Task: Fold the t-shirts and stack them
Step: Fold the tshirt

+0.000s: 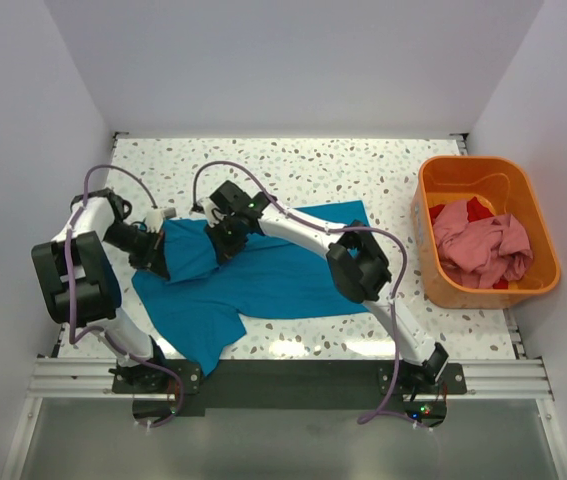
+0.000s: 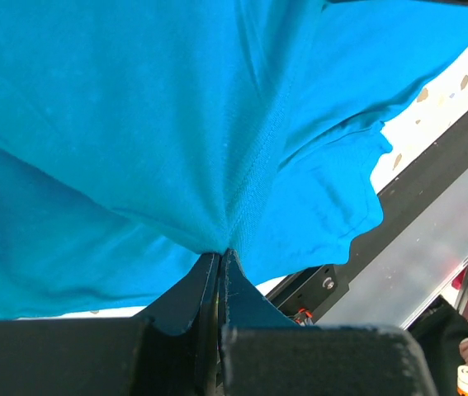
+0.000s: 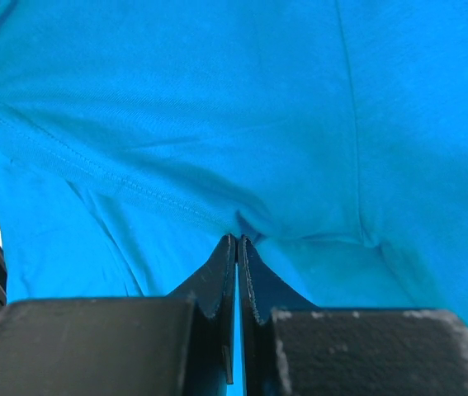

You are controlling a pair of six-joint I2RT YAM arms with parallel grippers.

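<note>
The left jaws and right jaws are each pressed together, pinching a fold of the teal t-shirt (image 1: pixel 273 285), which spreads ahead of them over the table (image 1: pixel 363 170). Move both together, keeping the cloth between them taut.

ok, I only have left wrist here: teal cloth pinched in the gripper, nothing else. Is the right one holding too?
Observer: Yes. The right gripper is shut on the same teal t-shirt, close beside the left gripper.
Operator: Where does the shirt sit?
Observer: It is spread over the left and middle of the table, with a corner over the near edge.
Operator: Other shirts?
Observer: There is pink cloth and red cloth bunched in the orange tub at the right. I cannot tell how many.
</note>
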